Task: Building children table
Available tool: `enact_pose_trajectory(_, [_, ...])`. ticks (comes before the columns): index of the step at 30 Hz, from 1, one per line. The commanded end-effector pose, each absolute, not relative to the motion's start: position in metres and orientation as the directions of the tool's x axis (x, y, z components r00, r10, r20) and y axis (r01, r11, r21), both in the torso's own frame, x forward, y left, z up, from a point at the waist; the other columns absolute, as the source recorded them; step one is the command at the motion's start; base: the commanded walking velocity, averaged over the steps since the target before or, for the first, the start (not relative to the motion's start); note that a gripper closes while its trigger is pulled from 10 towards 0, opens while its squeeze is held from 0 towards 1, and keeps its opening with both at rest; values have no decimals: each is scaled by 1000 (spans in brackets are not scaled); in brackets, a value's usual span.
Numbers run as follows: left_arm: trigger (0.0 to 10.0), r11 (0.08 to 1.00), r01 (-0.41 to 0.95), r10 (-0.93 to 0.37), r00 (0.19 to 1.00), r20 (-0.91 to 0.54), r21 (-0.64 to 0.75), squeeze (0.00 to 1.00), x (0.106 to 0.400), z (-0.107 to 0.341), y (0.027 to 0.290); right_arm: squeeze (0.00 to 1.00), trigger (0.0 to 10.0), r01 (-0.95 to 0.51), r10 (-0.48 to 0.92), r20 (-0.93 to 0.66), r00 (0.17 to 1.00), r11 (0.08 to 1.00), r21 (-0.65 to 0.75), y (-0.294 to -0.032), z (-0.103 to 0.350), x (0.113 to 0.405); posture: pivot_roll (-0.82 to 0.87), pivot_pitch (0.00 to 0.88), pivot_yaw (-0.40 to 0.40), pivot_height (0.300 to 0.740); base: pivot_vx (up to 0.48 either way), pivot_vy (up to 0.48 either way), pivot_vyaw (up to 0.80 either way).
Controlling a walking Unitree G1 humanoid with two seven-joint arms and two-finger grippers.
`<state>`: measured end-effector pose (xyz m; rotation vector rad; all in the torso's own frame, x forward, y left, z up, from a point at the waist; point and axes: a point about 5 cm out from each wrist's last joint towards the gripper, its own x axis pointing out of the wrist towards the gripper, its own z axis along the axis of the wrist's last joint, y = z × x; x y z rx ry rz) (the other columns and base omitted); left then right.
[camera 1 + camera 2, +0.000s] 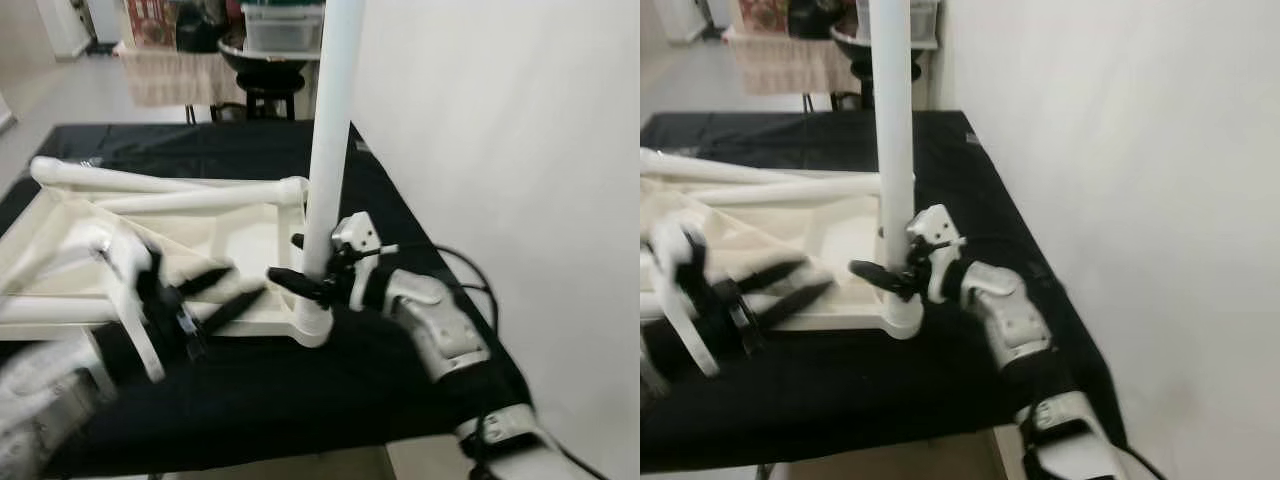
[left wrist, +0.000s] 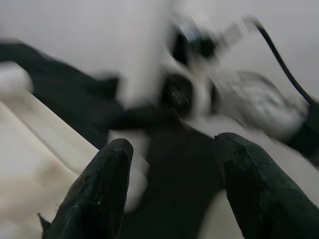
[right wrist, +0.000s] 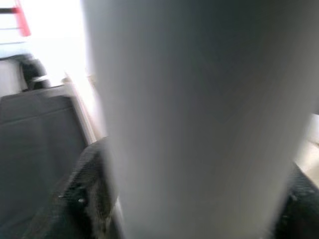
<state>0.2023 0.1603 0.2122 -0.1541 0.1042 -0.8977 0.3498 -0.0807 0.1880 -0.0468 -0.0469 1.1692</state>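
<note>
A white children's table top (image 1: 60, 235) lies upside down on a black cloth. One white table leg (image 1: 330, 130) stands upright at its near right corner. My right gripper (image 1: 300, 265) is shut on this leg just above its base, one black finger on each side, and the leg (image 3: 199, 114) looms close up in the right wrist view. My left gripper (image 1: 245, 282) is blurred and open, low over the top's front edge, pointing at the leg's base. Its fingers (image 2: 99, 184) hold nothing.
Two more white legs (image 1: 150, 180) lie across the far side of the table top. A white wall (image 1: 520, 150) runs close along the right. The black cloth (image 1: 200, 145) covers the work surface. A stool (image 1: 268, 85) and a plastic box (image 1: 285, 25) stand beyond it.
</note>
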Motion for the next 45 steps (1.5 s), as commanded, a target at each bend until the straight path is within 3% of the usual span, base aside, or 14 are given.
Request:
enact_pose_trajectory(1, [10000, 601, 783, -797, 603, -41, -163, 0, 198, 207, 151, 0, 0, -942, 942, 2, 335, 335, -39, -78, 183, 350, 167, 0, -118, 740, 0, 0, 0])
enact_pose_trajectory(8, [10000, 688, 698, -725, 674, -143, -199, 0, 194, 159, 135, 0, 0, -943, 942, -47, 333, 334, 3, -87, 175, 361, 165, 0, -109, 740, 0, 0, 0])
enact_pose_trajectory(15, [10000, 766, 624, -643, 735, -214, -155, 0, 189, 124, 129, 0, 0, -854, 837, -180, 517, 520, -34, -114, 152, 360, 128, 0, -99, 740, 0, 0, 0])
enact_pose_trajectory(16, [10000, 775, 614, -632, 747, -207, -153, 0, 188, 122, 130, 0, 0, -791, 774, -202, 600, 611, -9, -121, 143, 357, 113, 0, -102, 740, 0, 0, 0])
enact_pose_trajectory(17, [10000, 775, 614, -632, 747, -207, -153, 0, 188, 122, 130, 0, 0, -791, 774, -202, 600, 611, -9, -121, 143, 357, 113, 0, -102, 740, 0, 0, 0])
enact_pose_trajectory(18, [10000, 777, 613, -630, 751, -198, -146, 0, 188, 121, 131, 0, 0, -508, 502, -184, 845, 861, 17, -120, 126, 346, 107, 0, -104, 740, 0, 0, 0])
enact_pose_trajectory(19, [10000, 776, 614, -630, 752, -192, -140, 0, 188, 121, 132, 0, 0, -229, 231, -196, 953, 973, 35, -129, 117, 332, 104, 0, -101, 740, 0, 0, 0])
enact_pose_trajectory(23, [10000, 762, 632, -647, 744, -168, -140, 0, 193, 120, 130, 0, 0, -134, 200, -271, 942, 961, 243, -84, 95, 285, 59, 0, -41, 740, 0, 0, 0])
enact_pose_trajectory(31, [10000, 732, 668, -681, 724, -110, -137, 0, 205, 119, 122, 0, 0, -87, 118, -191, 974, 983, 164, -99, 106, 319, 63, 0, -57, 740, 0, 0, 0])
enact_pose_trajectory(38, [10000, 752, 651, -659, 748, -81, -109, 0, 209, 120, 122, 0, 0, -86, 111, -179, 978, 986, 144, -99, 118, 316, 64, 0, -58, 740, 0, 0, 0])
enact_pose_trajectory(39, [10000, 755, 647, -655, 752, -72, -108, 0, 209, 120, 122, 0, 784, -99, 118, -170, 978, 989, 112, -99, 122, 313, 61, 0, -57, 740, 0, 0, 0])
enact_pose_trajectory(41, [10000, 755, 647, -655, 752, -72, -108, 0, 209, 120, 122, 0, 784, -99, 118, -170, 978, 989, 112, -99, 122, 313, 61, 0, -57, 740, 0, 0, 0])
enact_pose_trajectory(42, [10000, 755, 647, -655, 753, -68, -107, 0, 210, 120, 122, 0, 3373, -141, 150, -140, 979, 987, 76, -99, 128, 313, 59, 0, -56, 740, 0, 0, 0])
enact_pose_trajectory(45, [10000, 754, 649, -656, 752, -65, -106, 0, 210, 120, 122, 0, 3020, -174, 181, -110, 977, 982, 69, -99, 134, 315, 60, 0, -56, 740, 0, 0, 0])
